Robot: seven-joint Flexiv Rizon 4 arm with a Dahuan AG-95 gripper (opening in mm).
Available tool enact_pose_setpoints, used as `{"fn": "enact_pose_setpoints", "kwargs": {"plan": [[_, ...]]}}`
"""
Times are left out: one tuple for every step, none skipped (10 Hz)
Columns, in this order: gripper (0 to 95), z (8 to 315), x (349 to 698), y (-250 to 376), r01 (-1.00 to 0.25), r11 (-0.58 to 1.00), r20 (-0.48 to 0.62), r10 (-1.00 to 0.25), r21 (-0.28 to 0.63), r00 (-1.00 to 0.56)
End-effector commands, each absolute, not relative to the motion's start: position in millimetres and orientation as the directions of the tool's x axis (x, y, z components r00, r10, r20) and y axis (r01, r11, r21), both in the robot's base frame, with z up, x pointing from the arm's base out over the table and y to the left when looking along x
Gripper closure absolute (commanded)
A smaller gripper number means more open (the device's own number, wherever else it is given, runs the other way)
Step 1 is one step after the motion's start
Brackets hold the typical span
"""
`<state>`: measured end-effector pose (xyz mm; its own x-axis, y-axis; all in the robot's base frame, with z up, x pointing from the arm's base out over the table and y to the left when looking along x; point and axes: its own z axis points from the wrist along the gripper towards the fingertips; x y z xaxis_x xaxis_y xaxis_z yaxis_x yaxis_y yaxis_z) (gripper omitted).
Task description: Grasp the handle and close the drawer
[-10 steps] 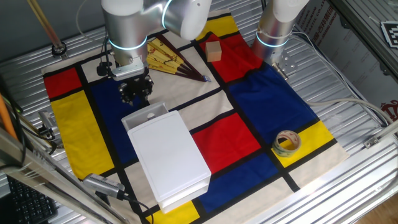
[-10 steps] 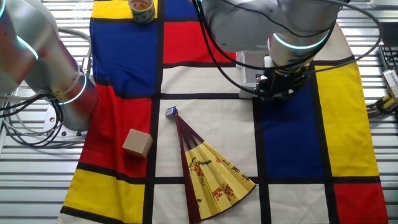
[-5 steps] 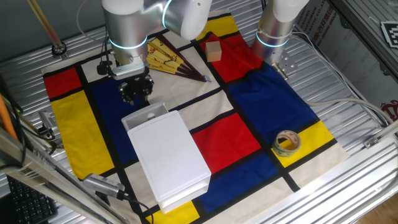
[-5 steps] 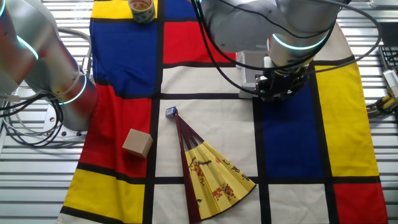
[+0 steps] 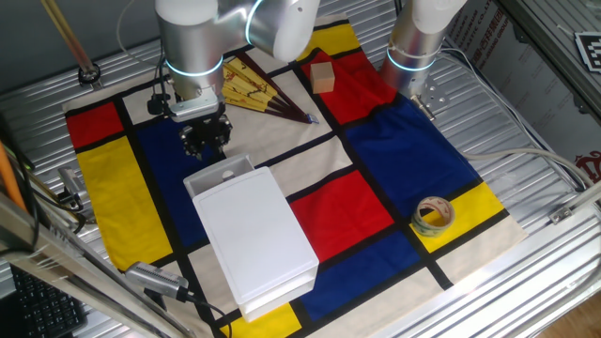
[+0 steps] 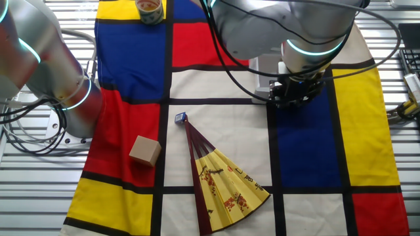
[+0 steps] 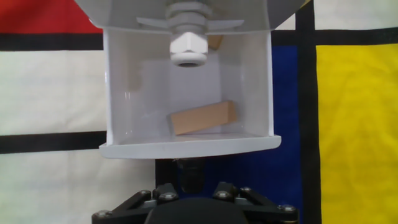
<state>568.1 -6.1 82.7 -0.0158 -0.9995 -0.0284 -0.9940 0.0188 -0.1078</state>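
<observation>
The flat white box [image 5: 258, 235] lies on the coloured cloth, with the drawer [image 5: 221, 174] pulled out a short way towards my gripper [image 5: 207, 148]. In the hand view the open drawer's front rim [image 7: 186, 147] lies just ahead of my gripper [image 7: 189, 171]. A tan wooden block [image 7: 202, 117] lies inside it. My fingers show as one narrow dark stub pressed up under the rim, closed together where the handle juts out. The handle itself is hidden by the rim and fingers. In the other fixed view my gripper [image 6: 293, 98] stands against the drawer's end [image 6: 262, 84].
A tan wooden cube [image 5: 323, 77] and a folding fan [image 5: 254, 84] lie behind my arm. A tape roll [image 5: 433, 215] sits on the yellow patch at the right. A second arm's base [image 5: 413, 38] stands at the back. A white hex fitting [image 7: 188, 48] hangs over the drawer's back.
</observation>
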Motion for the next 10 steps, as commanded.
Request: {"fn": "enact_pose_setpoints", "kwargs": {"plan": [[57.0,81.2,568.4,-6.8,-0.994,0.016,-0.028,-1.000,-0.110,-0.013],[57.0,80.7,568.2,-6.9,-0.994,0.016,-0.028,-1.000,-0.111,-0.014],[57.0,80.2,568.1,-6.8,-0.994,0.016,-0.028,-1.000,-0.112,-0.013],[57.0,79.9,568.0,-6.8,-0.994,0.017,-0.029,-0.999,-0.112,-0.013],[57.0,79.4,567.8,-6.5,-0.994,0.016,-0.028,-1.000,-0.112,-0.013],[57.0,78.5,567.3,-6.3,-0.994,0.018,-0.029,-0.999,-0.112,-0.015],[57.0,77.0,566.8,-5.8,-0.993,0.021,-0.029,-0.999,-0.114,-0.017],[57.0,76.0,566.6,-5.8,-0.993,0.021,-0.029,-0.999,-0.114,-0.018],[57.0,75.5,566.2,-5.8,-0.993,0.022,-0.030,-0.999,-0.114,-0.019],[57.0,75.5,566.2,-5.8,-0.993,0.022,-0.030,-0.999,-0.114,-0.019]]}}
